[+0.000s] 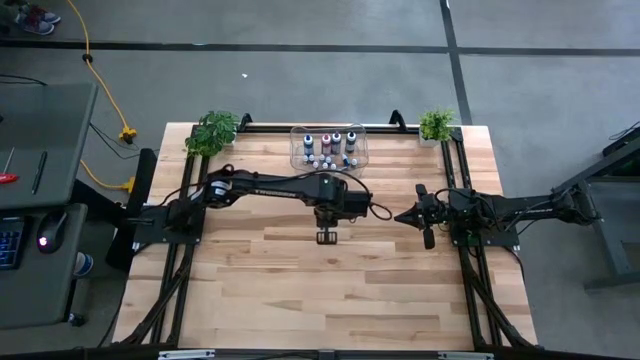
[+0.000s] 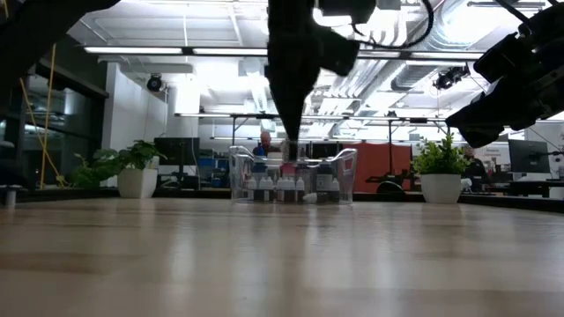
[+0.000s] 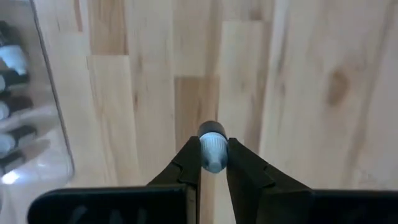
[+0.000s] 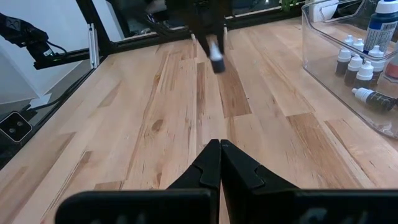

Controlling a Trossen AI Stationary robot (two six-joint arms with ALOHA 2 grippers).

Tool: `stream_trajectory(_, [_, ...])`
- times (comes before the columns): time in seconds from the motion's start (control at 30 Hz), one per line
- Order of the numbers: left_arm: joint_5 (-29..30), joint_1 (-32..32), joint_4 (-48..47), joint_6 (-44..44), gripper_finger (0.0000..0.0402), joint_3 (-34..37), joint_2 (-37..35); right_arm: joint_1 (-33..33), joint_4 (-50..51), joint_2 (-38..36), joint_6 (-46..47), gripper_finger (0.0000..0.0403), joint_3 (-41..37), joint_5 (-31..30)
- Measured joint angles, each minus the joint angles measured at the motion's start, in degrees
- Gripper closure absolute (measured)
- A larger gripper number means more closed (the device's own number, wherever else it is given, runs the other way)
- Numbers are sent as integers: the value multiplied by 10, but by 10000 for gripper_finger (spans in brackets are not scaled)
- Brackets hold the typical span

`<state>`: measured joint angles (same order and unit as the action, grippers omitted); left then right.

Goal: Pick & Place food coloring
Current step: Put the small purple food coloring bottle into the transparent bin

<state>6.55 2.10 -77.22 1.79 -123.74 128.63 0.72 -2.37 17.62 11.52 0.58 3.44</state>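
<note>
Clear bin (image 1: 362, 135) behind left gripper (image 3: 213, 163) clamping small bottle (image 3: 212, 149).

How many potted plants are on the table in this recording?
2. One potted plant stands at the far left corner of the table, the other potted plant at the far right corner. Both flank the clear bin.

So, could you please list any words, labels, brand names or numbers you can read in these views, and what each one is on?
No text can be read in any view.
Bottles in the clear bin: labels too small and blurred to read.
Small bottle held in the left tool: no readable label.
Background screens and signs in the low view: too blurred to read.
</note>
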Motion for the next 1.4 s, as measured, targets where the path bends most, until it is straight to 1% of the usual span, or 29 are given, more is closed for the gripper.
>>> stream_trajectory(0.13, [0, 8, -53, 16, 363, -36, -8, 0, 0, 0, 0, 402, 0, 0])
stream_trajectory(0.37, [6, 9, -105, 123, 363, -39, -45, 0, 0, 0, 0, 402, 0, 0])
stream_trajectory(0.43, [15, 9, -119, 141, 363, -39, -56, 0, 0, 0, 0, 402, 0, 0])
stream_trajectory(0.57, [48, 9, -128, 179, 363, -39, -73, 0, 0, 0, 0, 402, 0, 0])
stream_trajectory(0.77, [50, 9, -127, 191, 363, -39, -87, 0, 0, 0, 0, 402, 0, 0])
stream_trajectory(0.9, [51, 5, -116, 188, 363, -38, -87, 0, 0, 0, 0, 402, 0, 0])
stream_trajectory(1.0, [53, 5, -96, 166, 363, -38, -87, 0, 0, 0, 0, 402, 0, 0])
stream_trajectory(1.23, [61, -7, -72, 75, 363, -37, -104, 0, 0, 0, 0, 402, 0, 0])
stream_trajectory(1.4, [66, -41, -55, 14, 363, -38, -116, 0, 0, 0, 0, 402, 0, 0])
